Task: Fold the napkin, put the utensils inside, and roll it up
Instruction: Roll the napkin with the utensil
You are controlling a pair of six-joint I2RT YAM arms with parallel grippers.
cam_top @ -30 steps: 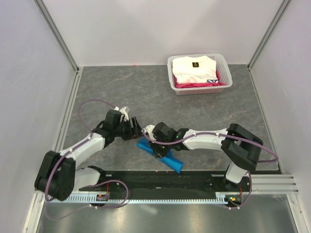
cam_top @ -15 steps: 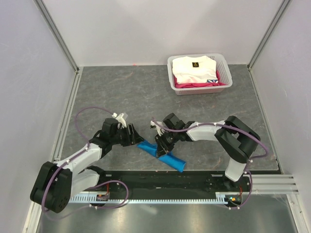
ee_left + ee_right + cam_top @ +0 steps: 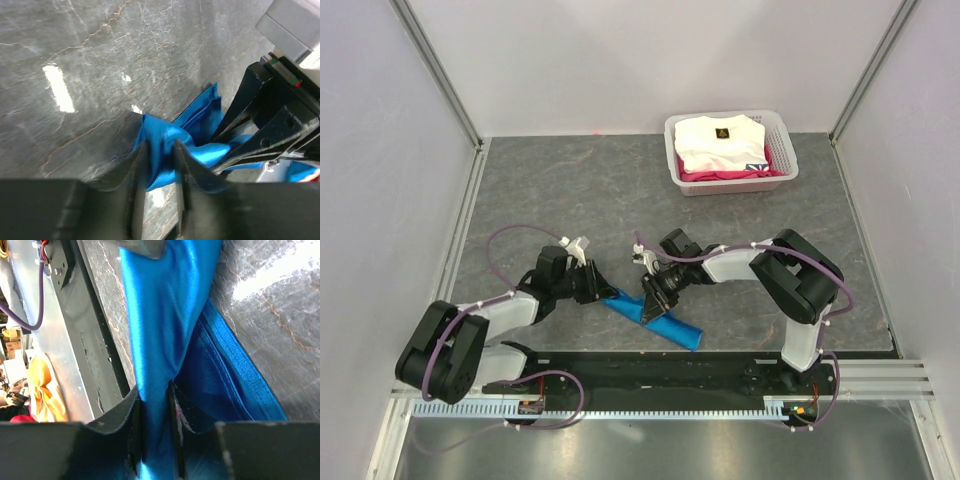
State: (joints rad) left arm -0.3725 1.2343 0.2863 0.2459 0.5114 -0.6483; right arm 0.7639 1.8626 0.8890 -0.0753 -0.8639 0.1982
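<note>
**Ana:** Where is the napkin (image 3: 670, 328)?

**Ben:** On the grey tabletop (image 3: 570, 190), close to the near edge and between the two arms. From above it is a bright blue, narrow bundle lying on a slant. Its far end points toward the left arm (image 3: 500, 310) and its near end toward the black rail (image 3: 720, 372) in front.

**Ana:** What are the left jaws doing?

**Ben:** They are drawn narrow around the far end of the bundle. In the left wrist view a raised ridge of blue cloth (image 3: 160, 145) runs between the two fingers (image 3: 135, 195) and touches both. The rest of the end spreads out on the stone just beyond them.

**Ana:** And the right jaws?

**Ben:** They are also narrow, pinching the cloth near the middle of the bundle. In the right wrist view a glossy band of napkin (image 3: 160, 315) drops straight into the slit between the dark pads (image 3: 195, 417), which press on it from both sides. A flatter, layered part lies beside it on the tabletop.

**Ana:** How close are the two sets of jaws?

**Ben:** Near each other. The left wrist camera shows the black frame of the right arm (image 3: 740, 262) just past the blue folds.

**Ana:** Anything else on the tabletop?

**Ben:** A white basket (image 3: 732, 186) sits at the far right, well apart from the napkin. It holds a folded white garment (image 3: 720, 140) on top of a pink one (image 3: 720, 177).
</note>
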